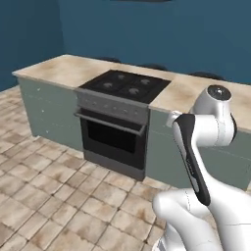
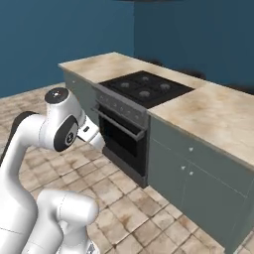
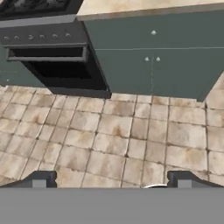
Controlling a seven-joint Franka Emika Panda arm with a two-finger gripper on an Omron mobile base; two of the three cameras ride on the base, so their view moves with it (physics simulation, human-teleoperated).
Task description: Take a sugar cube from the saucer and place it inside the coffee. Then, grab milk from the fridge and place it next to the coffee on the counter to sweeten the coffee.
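The beige marbled counter (image 1: 59, 68) (image 2: 218, 114) (image 3: 144, 6) runs over grey-green cabinet fronts (image 3: 153, 57) with small round knobs. The sugar cube, the saucer, the coffee, the milk and the fridge are out of view. My gripper (image 3: 111, 181) hangs open over the tiled floor in front of the cabinets, its two dark fingertips (image 3: 39, 179) far apart with nothing between them. The white arm is folded up in front of the counter in both base views.
A black gas hob (image 1: 125, 86) (image 2: 144, 87) is set into the counter, with a black-fronted oven (image 1: 112, 135) (image 3: 52, 57) below it. A beige tiled floor (image 3: 113, 131) spreads in front. Dark blue walls stand behind the counter.
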